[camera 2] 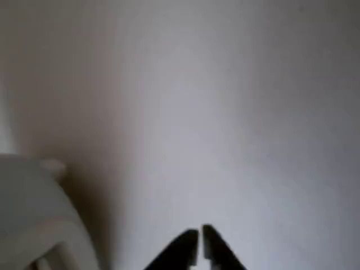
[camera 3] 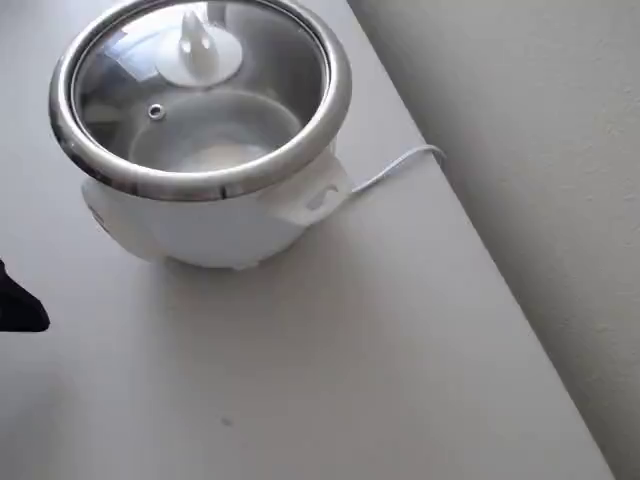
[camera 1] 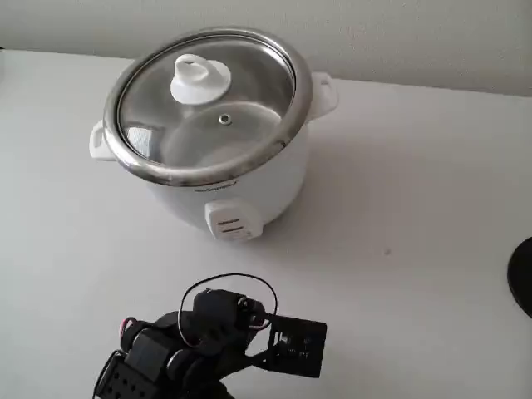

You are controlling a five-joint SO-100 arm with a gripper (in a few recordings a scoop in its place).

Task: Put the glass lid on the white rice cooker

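Glass lid seated on cooker; gripper empty and shut.

Fixed view: the glass lid (camera 1: 208,104) rests inside the rim of the white rice cooker (camera 1: 218,179); the arm (camera 1: 199,345) sits nearer the camera, its fingertips hidden. Wrist view: the gripper (camera 2: 200,236) has its jaws together, holding nothing, above the bare surface (camera 2: 225,112); the cooker's wall lies lower left, blurred. Overhead view: the lid lies level, and the whole cooker is in view.

Home-like: white table (camera 1: 432,208), rice cooker (camera 1: 249,187)
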